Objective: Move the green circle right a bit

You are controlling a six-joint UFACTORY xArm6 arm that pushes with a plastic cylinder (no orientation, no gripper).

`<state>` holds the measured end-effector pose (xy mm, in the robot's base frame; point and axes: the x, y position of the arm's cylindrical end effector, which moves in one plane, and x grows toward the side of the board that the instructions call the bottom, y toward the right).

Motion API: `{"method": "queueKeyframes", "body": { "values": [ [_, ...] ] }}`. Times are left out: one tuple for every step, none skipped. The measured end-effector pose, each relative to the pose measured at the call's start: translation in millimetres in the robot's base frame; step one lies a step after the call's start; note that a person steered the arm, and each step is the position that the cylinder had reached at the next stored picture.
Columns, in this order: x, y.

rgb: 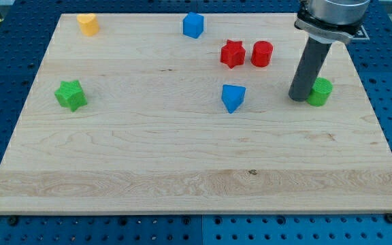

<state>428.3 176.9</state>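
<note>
The green circle (321, 92) is a short green cylinder at the view's right side of the wooden board (148, 156). My tip (298, 97) is the lower end of the dark rod that comes down from the view's top right. It rests on the board right against the green circle's left side, and the rod hides part of that side.
A red circle (262, 53) and a red star (232, 54) sit up and left of my tip. A blue block (233, 97) lies to its left, a blue cube (193, 25) at the top, a yellow block (87, 24) top left, a green star (70, 94) far left.
</note>
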Motion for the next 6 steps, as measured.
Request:
{"method": "queueKeyframes", "body": {
  "values": [
    [0, 10],
    [0, 15],
    [0, 14],
    [-1, 4],
    [-16, 2],
    [-26, 2]
  ]
}}
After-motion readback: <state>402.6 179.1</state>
